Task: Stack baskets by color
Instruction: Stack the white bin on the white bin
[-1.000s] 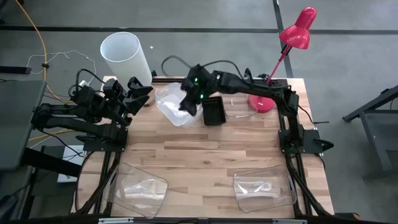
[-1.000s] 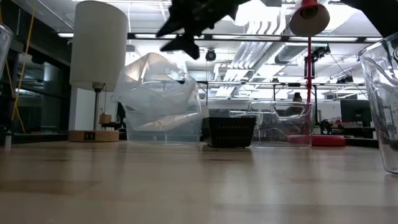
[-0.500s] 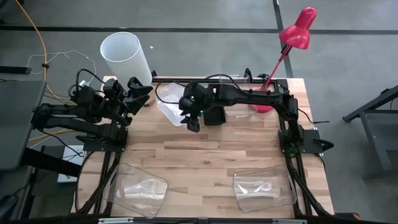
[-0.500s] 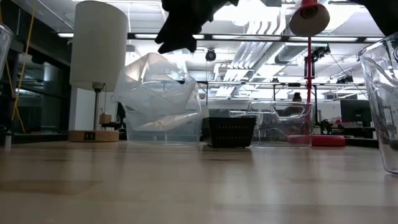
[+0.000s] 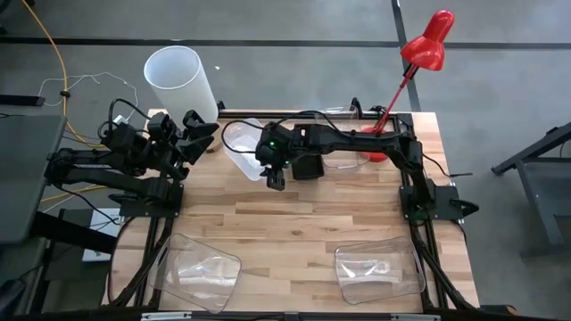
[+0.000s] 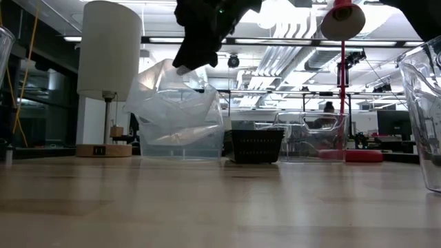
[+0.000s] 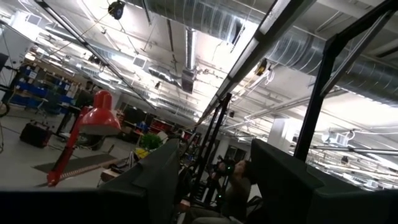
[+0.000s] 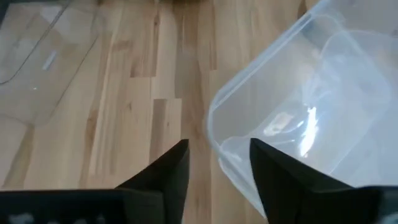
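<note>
Frosted white baskets: nested and tilted at the 12 o'clock side of the table, slightly left of centre. In the low view the stack leans, one bin sitting crooked in another.

Black perforated basket: just beside the frosted stack, on its 3 o'clock side; upright on the wood in the low view.

Clear tub at the far edge: 3 o'clock of the black basket, next to the base of the red desk lamp.

Two more clear tubs near the 6 o'clock edge: one at about 7 o'clock, one at about 5 o'clock, well apart from each other.

Right gripper: above the table at the 6 o'clock edge of the frosted stack, between it and the black basket. Its wrist view shows both fingers apart with the frosted rim between them; nothing clamped. In the low view its fingertips reach down to the top of the stack.

Left gripper: at the 10 o'clock corner, off the work area, near the white cylindrical lampshade. Its wrist view shows the fingers apart, pointing up toward the ceiling, holding nothing.
</note>
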`<act>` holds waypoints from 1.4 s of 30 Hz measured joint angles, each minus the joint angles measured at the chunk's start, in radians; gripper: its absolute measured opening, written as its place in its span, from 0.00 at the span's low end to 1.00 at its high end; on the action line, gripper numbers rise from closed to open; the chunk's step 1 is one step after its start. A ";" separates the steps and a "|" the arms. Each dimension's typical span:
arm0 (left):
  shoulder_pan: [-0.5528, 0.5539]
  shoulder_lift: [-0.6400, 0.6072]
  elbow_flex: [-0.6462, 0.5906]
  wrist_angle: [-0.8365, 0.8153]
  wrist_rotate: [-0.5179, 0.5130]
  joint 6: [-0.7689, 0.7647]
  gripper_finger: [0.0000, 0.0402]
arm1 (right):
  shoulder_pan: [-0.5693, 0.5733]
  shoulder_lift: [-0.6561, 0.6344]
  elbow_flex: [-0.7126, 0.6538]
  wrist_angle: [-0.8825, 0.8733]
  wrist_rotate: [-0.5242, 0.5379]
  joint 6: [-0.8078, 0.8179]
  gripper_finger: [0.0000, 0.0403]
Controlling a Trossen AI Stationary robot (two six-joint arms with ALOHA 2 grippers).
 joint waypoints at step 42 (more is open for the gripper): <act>0.000 0.000 0.000 -0.006 -0.008 -0.001 0.46 | 0.142 -0.088 0.002 -0.026 0.351 -0.283 0.00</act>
